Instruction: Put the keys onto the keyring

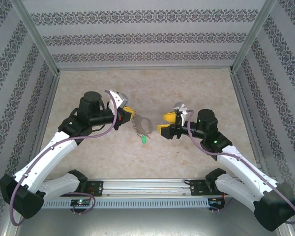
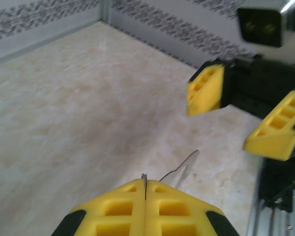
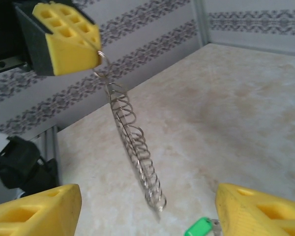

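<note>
The left fingers (image 3: 64, 44) clamp the keyring (image 3: 132, 142); the right fingers (image 3: 34, 211) stand apart near the keyring.

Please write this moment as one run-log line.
left gripper: shut on keyring | right gripper: open, near keyring | key: not gripped

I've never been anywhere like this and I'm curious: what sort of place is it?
Probably a robot test booth in a lab: a table boxed in by patterned walls, with a left arm and a right arm bolted to a rail at its near edge.
</note>
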{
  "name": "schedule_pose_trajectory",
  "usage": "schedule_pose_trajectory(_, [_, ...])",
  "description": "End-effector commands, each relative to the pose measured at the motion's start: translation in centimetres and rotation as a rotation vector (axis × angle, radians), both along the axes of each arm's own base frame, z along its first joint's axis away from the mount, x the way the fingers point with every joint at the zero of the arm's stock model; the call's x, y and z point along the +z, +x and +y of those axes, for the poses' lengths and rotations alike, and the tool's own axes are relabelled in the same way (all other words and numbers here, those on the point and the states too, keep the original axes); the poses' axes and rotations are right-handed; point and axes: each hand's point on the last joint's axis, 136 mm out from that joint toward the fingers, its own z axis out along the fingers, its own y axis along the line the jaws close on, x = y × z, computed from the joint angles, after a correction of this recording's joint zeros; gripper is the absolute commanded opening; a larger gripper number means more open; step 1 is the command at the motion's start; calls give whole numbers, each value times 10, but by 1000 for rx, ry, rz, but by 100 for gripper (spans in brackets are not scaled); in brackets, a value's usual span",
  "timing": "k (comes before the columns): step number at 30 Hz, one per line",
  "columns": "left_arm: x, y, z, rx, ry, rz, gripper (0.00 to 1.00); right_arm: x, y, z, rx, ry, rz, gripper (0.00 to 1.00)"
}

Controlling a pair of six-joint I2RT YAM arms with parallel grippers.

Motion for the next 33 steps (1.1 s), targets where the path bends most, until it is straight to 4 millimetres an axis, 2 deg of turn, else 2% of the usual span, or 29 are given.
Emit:
schedule_pose_trajectory(1, [32,-24,-15,-136,-120,-85,0,37,-20,15,124,56,-122,69])
schedule_pose_trajectory(5, [34,-35,-20,-193,-142,-93,0,53,-34,21,173,65,-160,64])
schedule_pose_trajectory(10, [42,-54,-27,-275,-185,-114,0,65,-39,20,176,85,-184,57])
schedule_pose_trajectory(16, [46,-68,-33,-337,-208,-121,0,70,-47,29,228,96,-194,52])
schedule_pose_trajectory(25, [44,-79,-42,-409,-219,-114,0,80,-75,45,366,108,-235,45])
schedule_pose_trajectory(33, [46,-92,-46,-459,-222,-116,0,81,-77,51,382,106,-237,39])
